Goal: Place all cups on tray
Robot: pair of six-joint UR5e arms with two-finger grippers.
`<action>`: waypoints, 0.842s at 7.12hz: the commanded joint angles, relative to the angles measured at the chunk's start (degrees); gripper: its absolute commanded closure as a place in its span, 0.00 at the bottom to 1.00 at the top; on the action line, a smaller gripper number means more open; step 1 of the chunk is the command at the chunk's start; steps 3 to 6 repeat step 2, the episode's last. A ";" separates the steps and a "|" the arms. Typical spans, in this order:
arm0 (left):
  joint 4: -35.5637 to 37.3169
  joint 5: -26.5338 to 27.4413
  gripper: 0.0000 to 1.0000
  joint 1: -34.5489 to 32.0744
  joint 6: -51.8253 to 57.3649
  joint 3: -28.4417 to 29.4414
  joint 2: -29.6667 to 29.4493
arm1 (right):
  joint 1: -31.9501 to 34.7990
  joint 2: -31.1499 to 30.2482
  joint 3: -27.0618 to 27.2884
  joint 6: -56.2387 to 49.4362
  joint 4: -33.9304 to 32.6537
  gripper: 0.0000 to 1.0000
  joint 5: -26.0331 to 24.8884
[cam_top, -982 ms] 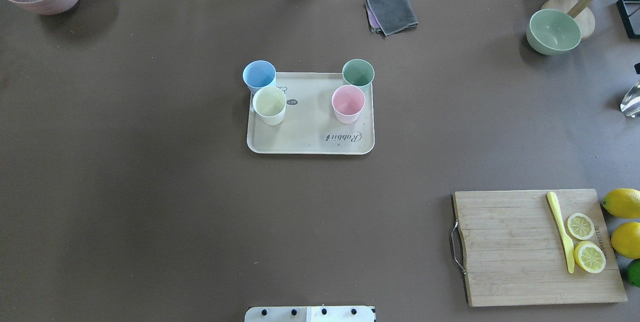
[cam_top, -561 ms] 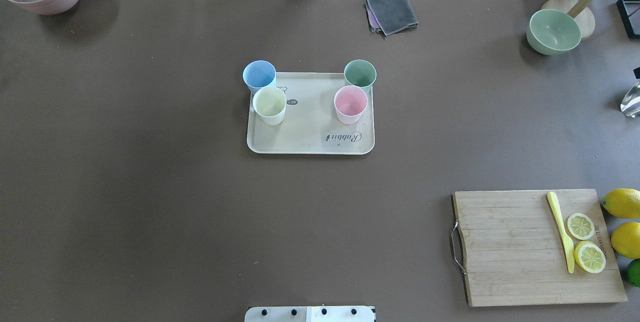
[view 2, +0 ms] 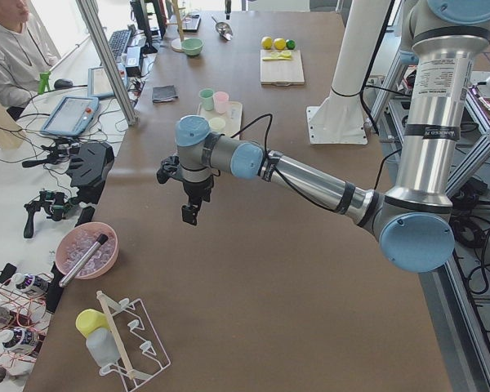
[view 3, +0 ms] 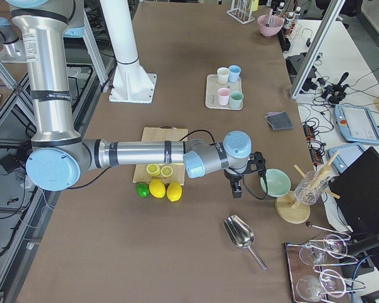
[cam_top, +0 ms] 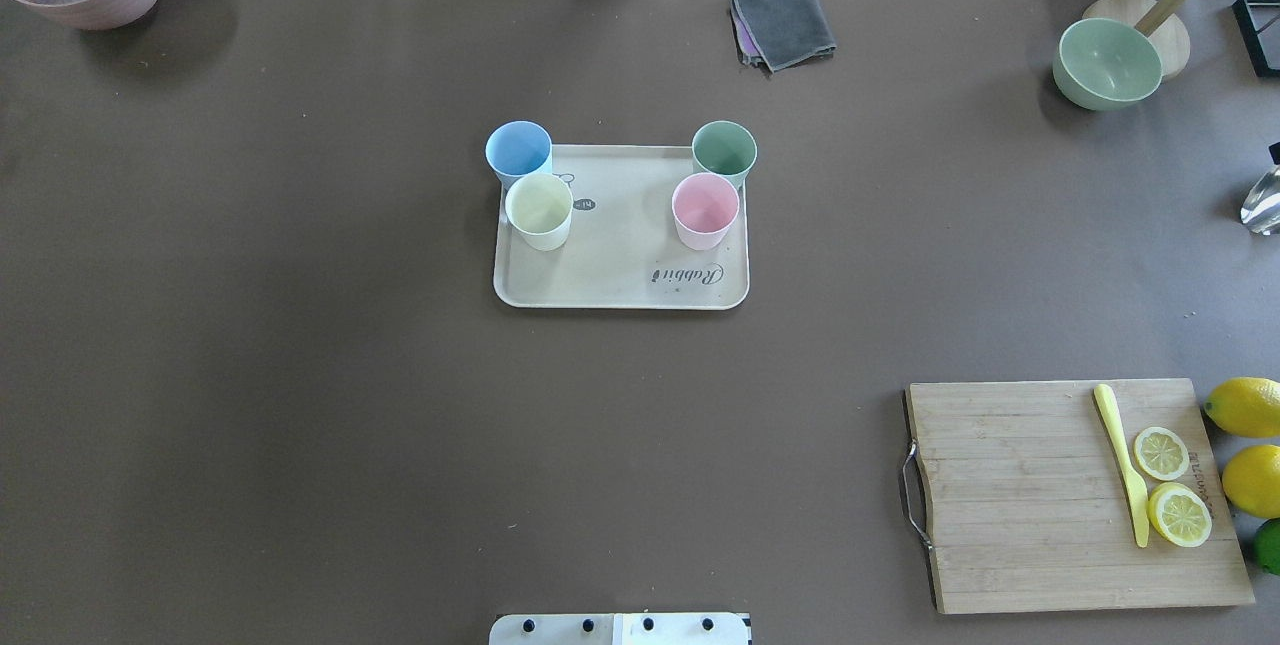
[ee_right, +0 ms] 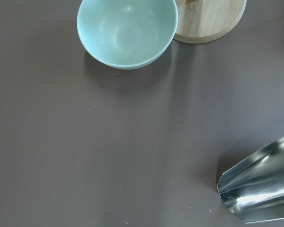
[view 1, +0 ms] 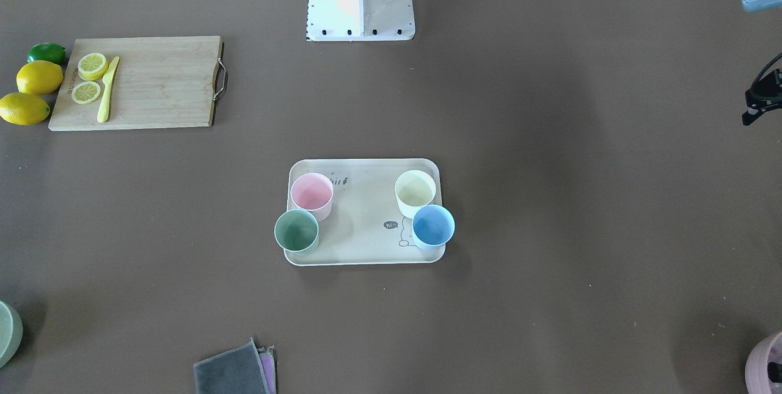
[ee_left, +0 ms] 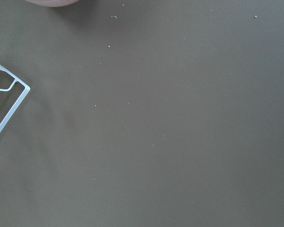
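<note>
Standing upright on the tray (cam_top: 620,280), four cups (cam_top: 705,210); left hand (view 2: 189,214) and right hand (view 3: 237,191) well apart, both empty, open or closed not discernible.

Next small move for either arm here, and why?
Probably none, just end the episode. The pastel pink tumbler, sage green tumbler, cream-white tumbler and light blue tumbler all appear to stand upright on the cream rectangular tray; green and blue sit in the corners farthest from the robot.
</note>
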 commanded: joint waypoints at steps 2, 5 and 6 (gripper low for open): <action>0.00 0.00 0.02 0.00 0.01 -0.19 0.02 | 0.00 0.02 0.00 0.00 -0.01 0.00 0.01; 0.00 0.00 0.02 0.00 0.01 -0.19 0.02 | 0.00 0.02 0.00 0.00 -0.01 0.00 0.01; 0.00 0.00 0.02 0.00 0.01 -0.19 0.02 | 0.00 0.02 0.00 0.00 -0.01 0.00 0.01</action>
